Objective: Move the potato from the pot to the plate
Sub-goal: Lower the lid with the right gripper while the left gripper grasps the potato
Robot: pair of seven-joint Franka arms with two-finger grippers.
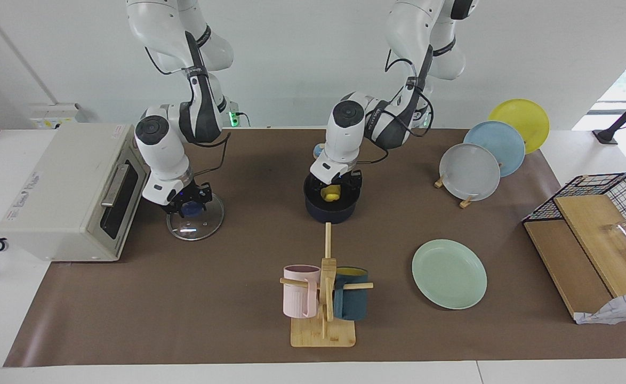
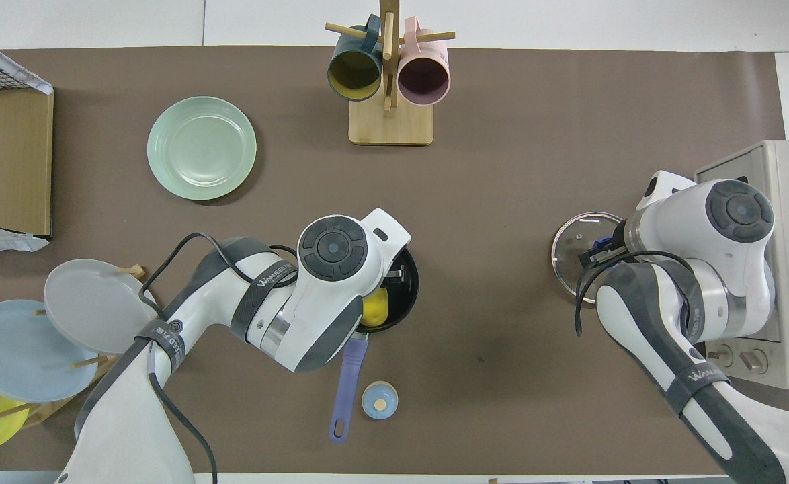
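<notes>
The left gripper [image 1: 336, 188], on the arm marked "WANUEED", is open over the potato [image 1: 330, 194] with its fingers inside the pot [image 1: 330, 211] mid-frame, while the right gripper [image 1: 187, 201], fingers unclear, is waiting over the glass lid [image 1: 195, 215].

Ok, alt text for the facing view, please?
The left gripper reaches into the pot at the potato. The mint plate lies empty, farther from the robots. The right gripper is over a glass lid.

bright yellow potato [image 1: 330, 194], dark navy pot [image 1: 330, 209], pale mint-green plate [image 1: 449, 273], brown table mat [image 1: 185, 298]
</notes>
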